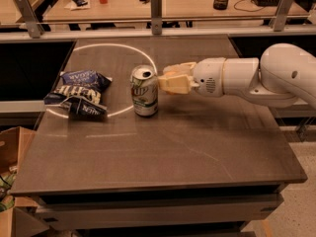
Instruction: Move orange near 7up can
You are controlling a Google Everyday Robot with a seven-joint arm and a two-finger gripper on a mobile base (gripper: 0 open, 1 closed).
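The 7up can [144, 91] stands upright on the dark table [163, 152], silver top open, green and white label. My gripper [167, 80] reaches in from the right and hovers just right of the can's upper half, touching it. Its cream fingers [177, 84] are closed around the orange [171, 74], of which only a small orange patch shows between them; the rest is hidden.
A dark blue chip bag [76, 94] lies left of the can, on a white circle line [114, 46] marked on the table. A metal rail with posts [156, 4] runs along the back. A cardboard box [12, 147] stands on the floor at the left.
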